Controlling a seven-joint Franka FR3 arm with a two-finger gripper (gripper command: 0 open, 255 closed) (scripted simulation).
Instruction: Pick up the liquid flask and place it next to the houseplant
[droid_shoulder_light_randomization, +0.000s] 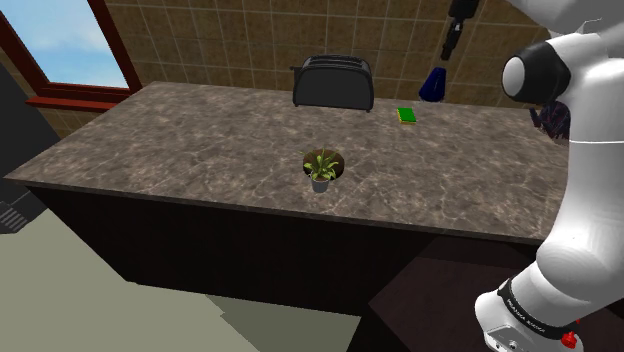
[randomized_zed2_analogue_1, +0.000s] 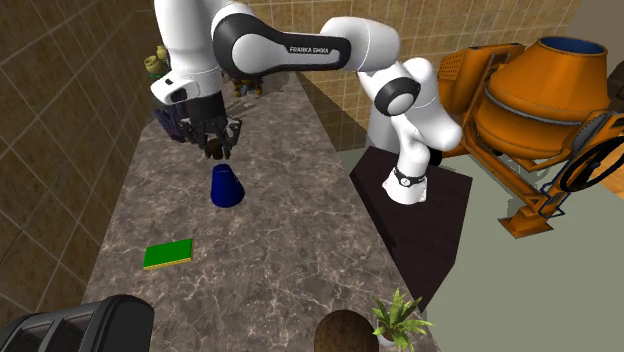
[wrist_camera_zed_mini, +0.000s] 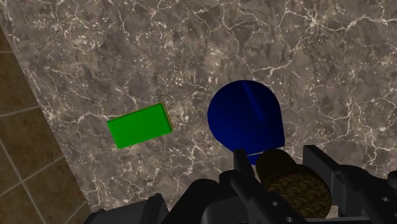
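The liquid flask (randomized_zed2_analogue_1: 225, 187) is a dark blue cone with a brown stopper (wrist_camera_zed_mini: 294, 181) on top. It is near the back wall of the stone counter (droid_shoulder_light_randomization: 200, 140), and I cannot tell whether its base touches the counter. My gripper (randomized_zed2_analogue_1: 218, 152) is directly above it, shut on the stopper, which fills the gap between the two black fingers (wrist_camera_zed_mini: 242, 163). In the shoulder view the flask (droid_shoulder_light_randomization: 432, 85) hangs below the gripper (droid_shoulder_light_randomization: 448, 55). The houseplant (droid_shoulder_light_randomization: 321, 170), a small green plant in a grey pot, stands near the counter's front edge, well away from the flask.
A flat green block (wrist_camera_zed_mini: 139, 126) lies on the counter beside the flask. A black toaster (droid_shoulder_light_randomization: 333, 82) stands against the tiled wall. A brown round thing (randomized_zed2_analogue_1: 345, 330) sits right by the houseplant (randomized_zed2_analogue_1: 400, 318). An orange cement mixer (randomized_zed2_analogue_1: 540, 100) stands on the floor past my stand.
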